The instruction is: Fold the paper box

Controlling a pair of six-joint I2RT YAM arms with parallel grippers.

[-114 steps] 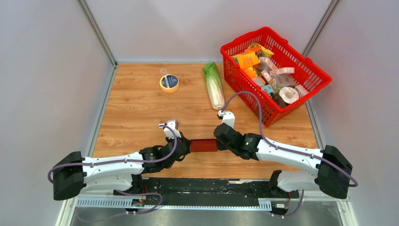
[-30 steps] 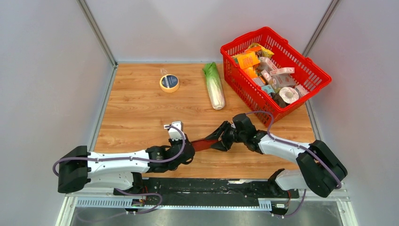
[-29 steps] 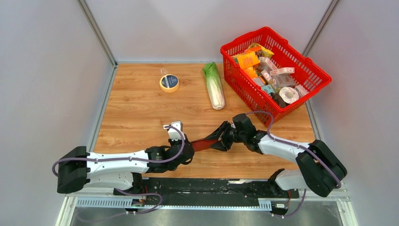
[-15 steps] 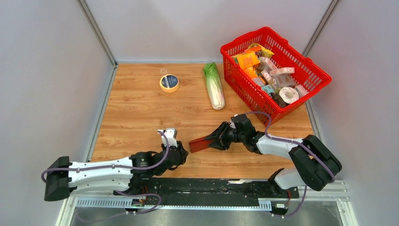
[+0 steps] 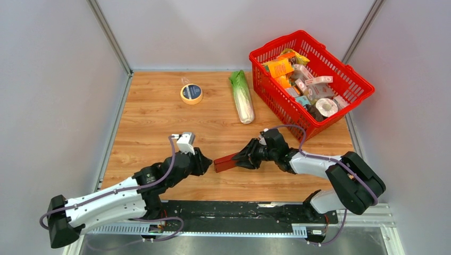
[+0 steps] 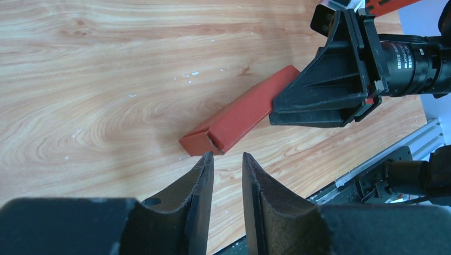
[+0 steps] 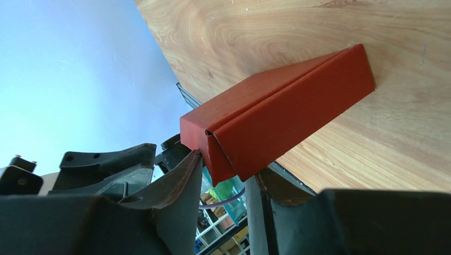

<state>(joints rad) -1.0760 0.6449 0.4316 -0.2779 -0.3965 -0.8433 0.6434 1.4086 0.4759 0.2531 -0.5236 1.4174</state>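
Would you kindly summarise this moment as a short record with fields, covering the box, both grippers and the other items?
paper box: dark red, folded long and narrow, seam along its length
right gripper: holding one end of the paper box
left gripper: narrowly open, empty, apart from the box's free end
far side: tape roll, leafy vegetable, red basket of packaged goods

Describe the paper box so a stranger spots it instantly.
On the wooden table, look at the middle of the near edge. The paper box is the slim dark-red cardboard block there, one end pinched in the right gripper; unlike the mesh red basket, it is small and plain.
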